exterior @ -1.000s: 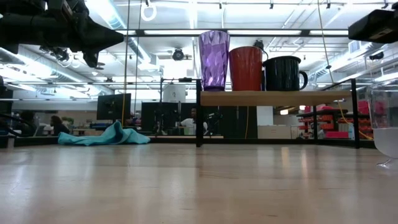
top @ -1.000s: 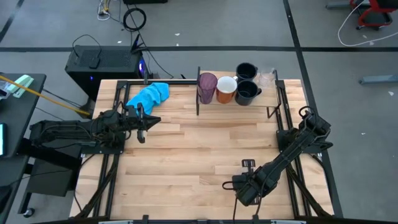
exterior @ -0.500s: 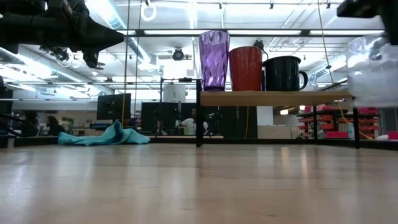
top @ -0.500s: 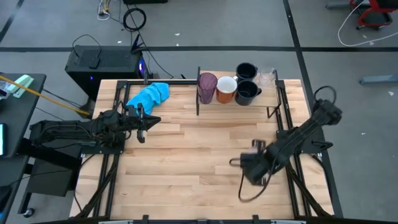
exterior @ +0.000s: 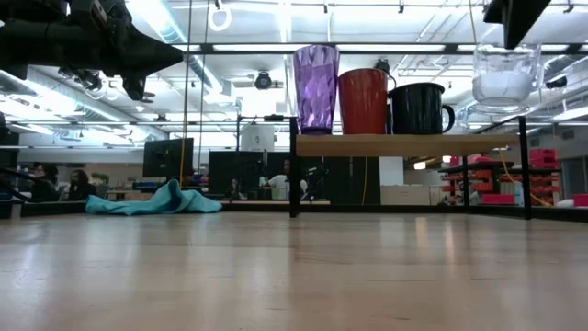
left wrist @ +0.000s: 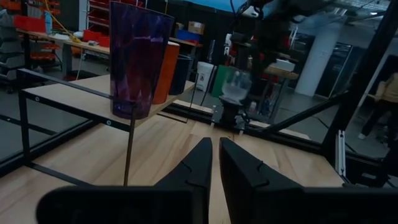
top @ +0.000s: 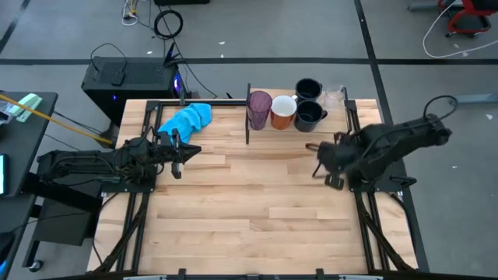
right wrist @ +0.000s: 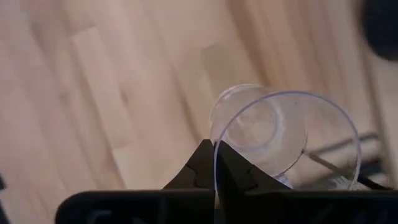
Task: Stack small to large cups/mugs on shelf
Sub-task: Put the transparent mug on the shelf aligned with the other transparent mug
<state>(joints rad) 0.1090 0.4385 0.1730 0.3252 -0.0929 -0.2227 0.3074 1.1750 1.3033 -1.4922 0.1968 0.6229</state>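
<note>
A light wood counter (top: 233, 194) seen from above, with a robot arm at each side.

At the left edge, the left pincer (top: 189, 151) hovers above the counter with its two dark fingers (left wrist: 198, 171) nearly closed and nothing between them. Just beyond it, at the far left of the counter, lies a bright blue cloth (top: 187, 119).

Along the far edge stands the shelf (exterior: 404, 144), a raised light wood platform on thin black uprights. On its left end is a translucent purple tumbler (top: 259, 109). Just to its right is an orange mug (top: 282, 111) with a white inside, then a dark navy mug (top: 309, 114) with a handle. Behind that stands a second dark navy mug (top: 307, 89), and to its right, at the far right of the shelf, a small clear cup (top: 334, 96).

To the right, the right pincer (right wrist: 214, 167) is raised above the counter, just in front of the shelf's right end. It is pinched on the rim of a second small clear cup (exterior: 503, 79), one finger inside and one outside. The cup hangs upright in the air, higher than the shelf top and touching neither the shelf nor the counter.
</note>
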